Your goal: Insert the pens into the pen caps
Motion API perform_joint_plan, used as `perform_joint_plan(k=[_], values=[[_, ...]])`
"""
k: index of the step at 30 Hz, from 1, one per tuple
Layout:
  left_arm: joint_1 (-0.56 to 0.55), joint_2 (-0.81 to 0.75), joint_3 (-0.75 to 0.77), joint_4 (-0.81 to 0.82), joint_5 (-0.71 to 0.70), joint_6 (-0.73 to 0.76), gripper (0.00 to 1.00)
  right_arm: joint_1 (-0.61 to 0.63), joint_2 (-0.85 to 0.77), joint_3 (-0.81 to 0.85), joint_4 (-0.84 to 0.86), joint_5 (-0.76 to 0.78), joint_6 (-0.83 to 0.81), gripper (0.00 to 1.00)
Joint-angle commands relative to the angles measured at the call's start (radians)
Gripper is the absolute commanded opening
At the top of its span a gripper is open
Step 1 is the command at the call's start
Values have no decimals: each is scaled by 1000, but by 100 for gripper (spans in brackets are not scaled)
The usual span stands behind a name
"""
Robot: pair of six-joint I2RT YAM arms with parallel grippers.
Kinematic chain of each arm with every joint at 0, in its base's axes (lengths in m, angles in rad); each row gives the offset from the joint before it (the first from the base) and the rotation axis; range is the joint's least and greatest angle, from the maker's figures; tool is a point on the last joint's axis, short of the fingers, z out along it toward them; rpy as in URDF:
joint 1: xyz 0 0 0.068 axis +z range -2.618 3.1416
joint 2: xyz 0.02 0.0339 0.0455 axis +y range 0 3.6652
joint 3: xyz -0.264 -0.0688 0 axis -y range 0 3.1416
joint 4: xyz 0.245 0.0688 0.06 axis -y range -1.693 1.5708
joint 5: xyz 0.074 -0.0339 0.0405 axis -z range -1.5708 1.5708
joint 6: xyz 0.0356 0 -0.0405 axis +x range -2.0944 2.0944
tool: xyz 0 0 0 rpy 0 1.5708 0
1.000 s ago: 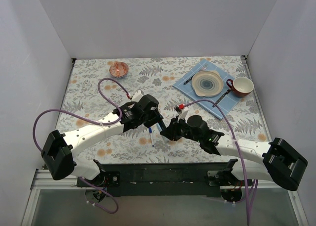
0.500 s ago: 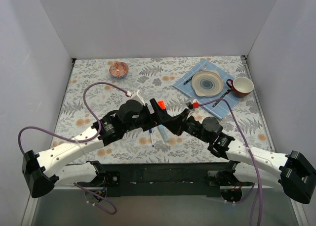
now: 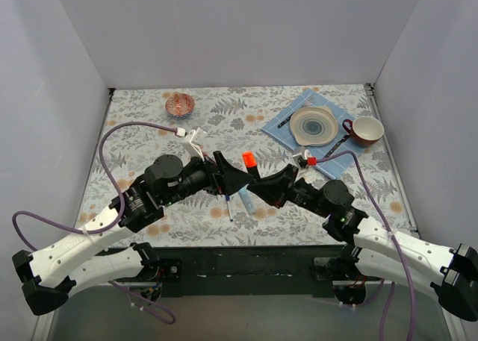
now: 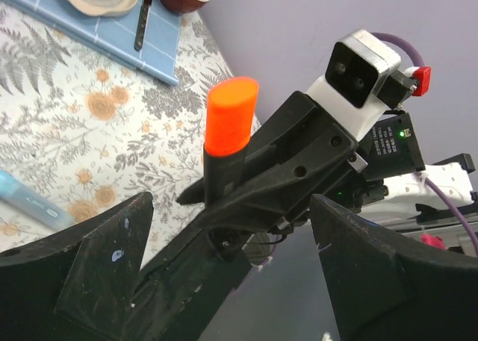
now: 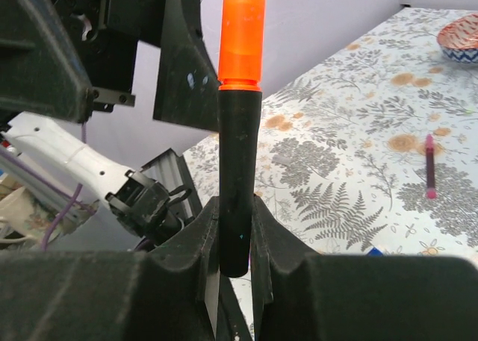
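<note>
Grip: right gripper (image 5: pixel 237 233) pinches the low part of the black marker (image 5: pixel 239 154). The marker stands upright mid-frame in the right wrist view, orange end (image 5: pixel 241 31) on top, clear of the table (image 3: pixel 149 136). The left gripper (image 3: pixel 230 178) is spread wide w/ nothing in it. In the left wrist view its fingers (image 4: pixel 104 259) sit at lower left & lower right, either side of the marker and not touching it.

Handling (judgement): marker looks light, w/ a stiff, smooth plastic barrel, so it prob. slides or twists in the pinch if pushed hard along its length. Best hold is low on the barrel, as now, so the top stays free. A cap would be tiny and easy to flick away, so take it by the sides and keep the mouth clear.

Further out, below centre of the top view, the light-blue marker (image 3: pixel 245 201) and thin white pen (image 3: pixel 227 205) lie flat, near each other and partly under the arms. The dark-red pen (image 5: pixel 430 175) lies flat at the right of the right wrist view. The bowl (image 3: pixel 179 104) is upper left; plate (image 3: pixel 314 124) & cup (image 3: pixel 364 130) are upper right, well apart from the pens.

Hard to tell:
- Whether the orange end is a separate cap already seated or part of the marker.
- No loose caps made out in any view.
- The marker's bottom tip shows in front of the jaws.
</note>
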Motion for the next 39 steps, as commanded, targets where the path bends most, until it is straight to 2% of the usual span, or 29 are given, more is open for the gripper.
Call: perform_joint_plan(k=[1, 7, 12, 20, 25, 31, 35, 37, 39], values=[[-4, -28, 77, -8, -7, 163, 85, -1, -42, 7, 82, -93, 21, 1], [-4, -17, 145, 15, 35, 250, 84, -3, -54, 12, 139, -182, 61, 1], [-4, 10, 172, 32, 62, 284, 78, -3, -59, 20, 161, -221, 84, 1], [-4, 9, 128, 151, 208, 312, 72, -3, -62, 30, 190, -276, 125, 1], [-4, 3, 105, 187, 230, 324, 63, -1, -66, -5, 277, -305, 156, 1], [-4, 9, 80, 202, 253, 339, 58, -1, -50, -8, 325, -324, 188, 1], [-4, 9, 69, 219, 265, 341, 49, -1, -39, 0, 323, -340, 190, 1], [-4, 6, 66, 227, 271, 339, 53, -3, -36, 0, 323, -340, 190, 1], [-4, 1, 66, 228, 274, 338, 67, -3, -30, 3, 319, -343, 190, 1]])
